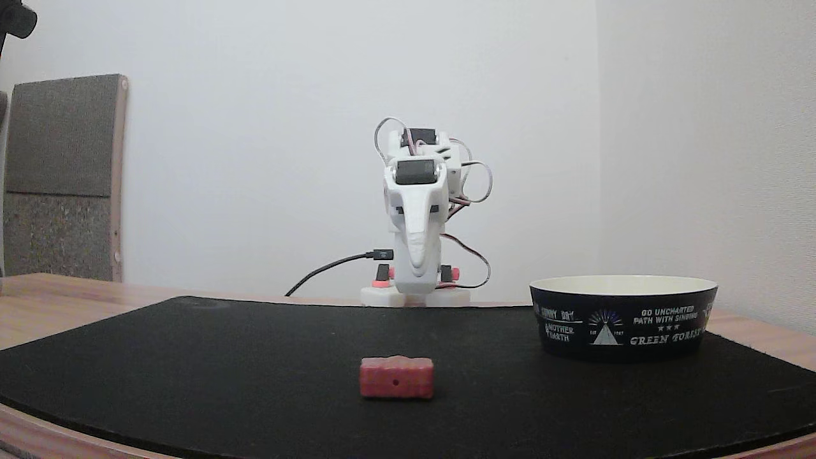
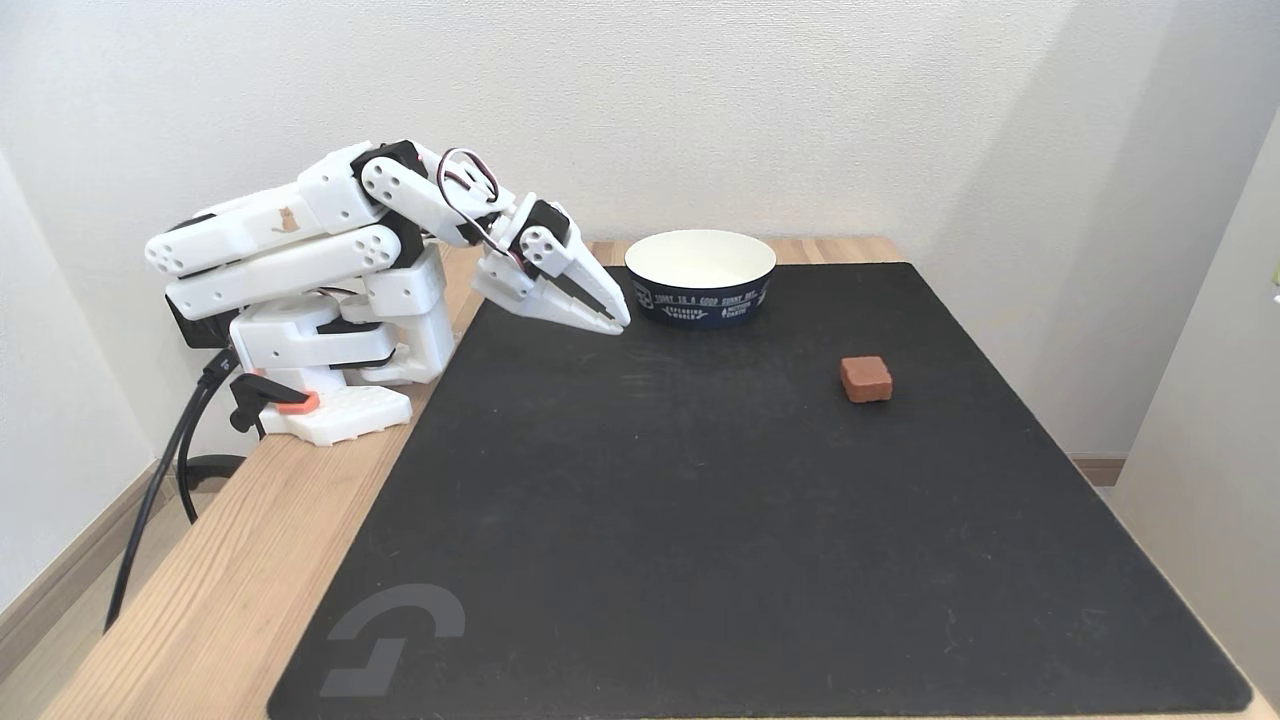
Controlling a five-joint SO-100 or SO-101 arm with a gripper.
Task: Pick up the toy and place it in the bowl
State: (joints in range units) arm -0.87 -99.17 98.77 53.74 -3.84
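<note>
While the gripper (image 2: pixel 612 322) hangs pressed together, the toy (image 2: pixel 866 379) lies well apart

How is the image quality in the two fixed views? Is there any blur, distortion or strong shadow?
In a fixed view, low and dim, the black mat's near edge bows from lens distortion, and the toy looks slightly soft. In another fixed view, brighter and sharper, the bowl and hand cast only faint shadows.

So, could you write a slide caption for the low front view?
Folded arm with shut gripper behind black mat; toy in front, bowl at right.
</note>
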